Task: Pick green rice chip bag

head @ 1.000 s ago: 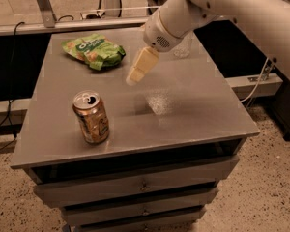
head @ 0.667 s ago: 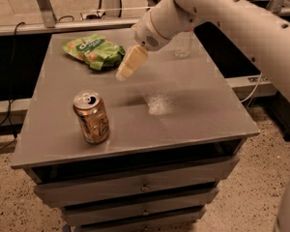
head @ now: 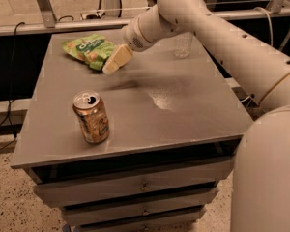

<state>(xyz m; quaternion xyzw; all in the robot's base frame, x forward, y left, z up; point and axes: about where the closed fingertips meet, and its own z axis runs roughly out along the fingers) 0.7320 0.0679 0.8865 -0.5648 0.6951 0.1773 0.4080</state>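
The green rice chip bag lies flat at the far left of the grey cabinet top. It is bright green with white lettering and chip pictures. My gripper hangs from the white arm, which reaches in from the right. Its cream-coloured fingers point down and to the left, just right of the bag's near edge and slightly above the surface. It holds nothing that I can see.
An orange-gold drink can stands upright near the front left of the top. A clear plastic bottle stands at the back right, partly behind the arm. Drawers run below the front edge. A metal rail crosses behind the cabinet.
The gripper has moved left and toward the far edge, from over the middle of the top to beside the green bag. The can and the bag have not moved.
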